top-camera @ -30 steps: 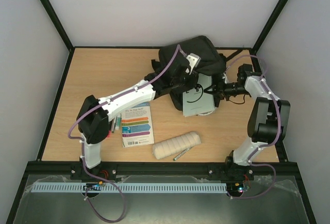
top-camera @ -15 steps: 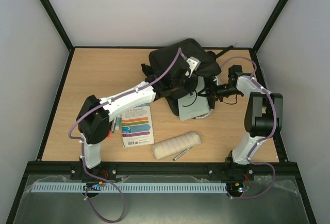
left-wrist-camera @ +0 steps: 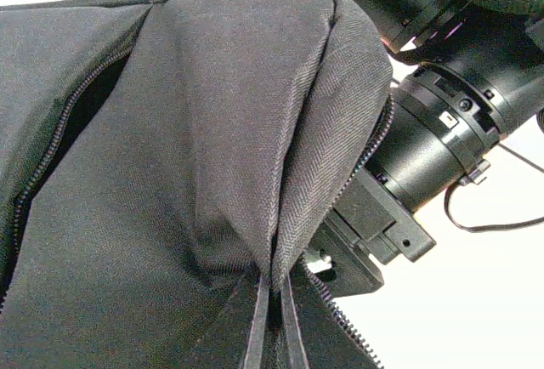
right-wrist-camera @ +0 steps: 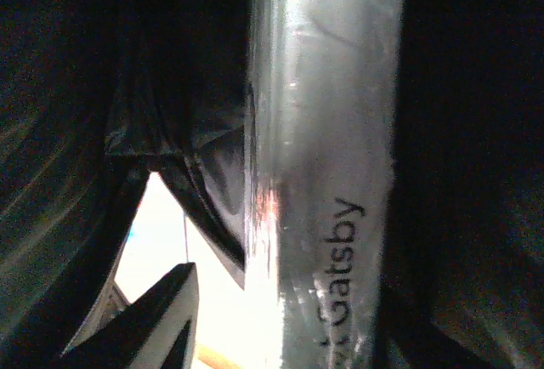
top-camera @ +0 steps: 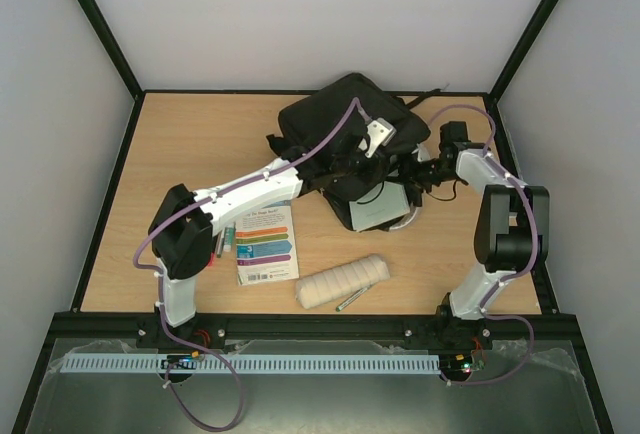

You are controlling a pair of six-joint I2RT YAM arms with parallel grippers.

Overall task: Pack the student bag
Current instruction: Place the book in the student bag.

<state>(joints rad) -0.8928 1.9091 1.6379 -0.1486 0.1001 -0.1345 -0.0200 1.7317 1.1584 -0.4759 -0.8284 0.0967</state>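
White walls [top-camera: 300,14] (black frame [top-camera: 106,39]) enclose a wooden table [top-camera: 180,154]; bag [top-camera: 330,119] at the back, just right of centre, left gripper [left-wrist-camera: 272,335] pinching its fabric, right gripper [top-camera: 412,176] state unclear.

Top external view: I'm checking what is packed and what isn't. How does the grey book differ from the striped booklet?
The grey book is partly tucked into the mouth of the bag; the striped booklet lies wholly on the table, apart from the bag. The grey book's cover is plain; the striped booklet's is white with coloured bands. Both are rectangular reading matter.
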